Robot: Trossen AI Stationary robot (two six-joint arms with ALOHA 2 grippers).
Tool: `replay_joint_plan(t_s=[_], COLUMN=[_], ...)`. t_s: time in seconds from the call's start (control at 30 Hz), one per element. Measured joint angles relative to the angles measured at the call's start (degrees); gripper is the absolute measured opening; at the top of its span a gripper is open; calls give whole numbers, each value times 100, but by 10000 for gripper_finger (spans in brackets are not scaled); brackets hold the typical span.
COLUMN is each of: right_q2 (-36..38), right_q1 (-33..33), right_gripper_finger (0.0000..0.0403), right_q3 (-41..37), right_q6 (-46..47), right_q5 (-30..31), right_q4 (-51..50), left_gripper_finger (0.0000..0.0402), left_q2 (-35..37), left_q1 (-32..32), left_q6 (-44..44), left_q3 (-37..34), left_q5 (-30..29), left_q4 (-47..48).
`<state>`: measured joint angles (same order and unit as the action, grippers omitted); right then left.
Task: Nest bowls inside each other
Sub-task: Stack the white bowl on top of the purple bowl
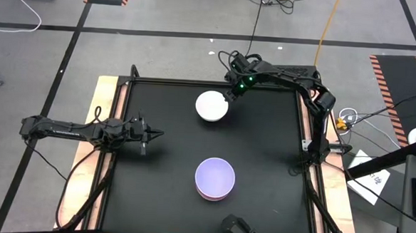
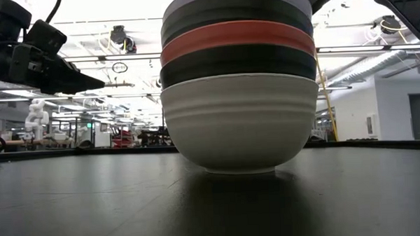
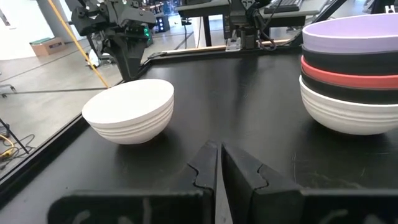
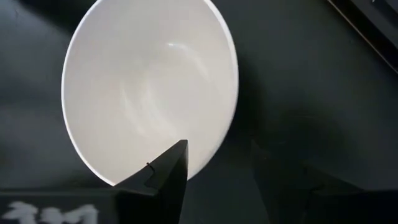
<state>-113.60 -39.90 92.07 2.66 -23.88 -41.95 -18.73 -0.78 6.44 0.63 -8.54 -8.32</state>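
Observation:
A single white bowl [image 1: 212, 106] [image 3: 129, 109] [image 4: 149, 87] rests upright on its base near the table's far edge. Nearer the near edge stands a nested stack [image 1: 215, 178] [image 2: 238, 82] [image 3: 351, 68]: white at the bottom, then black, red, black, and lavender on top. My right gripper [image 1: 230, 95] [image 4: 217, 146] is open at the single bowl's far-right rim, with one finger over the inside and one outside. My left gripper [image 1: 158, 134] [image 3: 219, 149] is shut and hovers at the table's left side, away from both. My right gripper comes from above with its fingers on either side of the white bowl's far-right rim [image 4: 219, 134], one finger [image 4: 168, 168] over the hollow and the other outside. I cannot tell whether either finger touches the rim. The bowl sits flat on the table.
The black mat [image 1: 263, 148] is bordered by a raised frame [image 1: 115, 126] with wooden edges. A dark camera mount [image 1: 238, 229] sits at the near edge. Open mat lies between the single bowl and the stack.

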Motion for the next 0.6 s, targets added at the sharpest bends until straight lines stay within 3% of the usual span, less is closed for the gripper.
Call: replay_joint_plan(t_s=[0.6], right_q2=[2], right_q1=[17], right_gripper_finger=[212], right_q3=[-7], right_q6=[264], right_q5=[2], right_q4=[278], left_gripper_finger=[26], left_q2=[-1], left_q1=[0], left_q6=[5], left_q3=[0], left_q5=[2], left_q4=[2])
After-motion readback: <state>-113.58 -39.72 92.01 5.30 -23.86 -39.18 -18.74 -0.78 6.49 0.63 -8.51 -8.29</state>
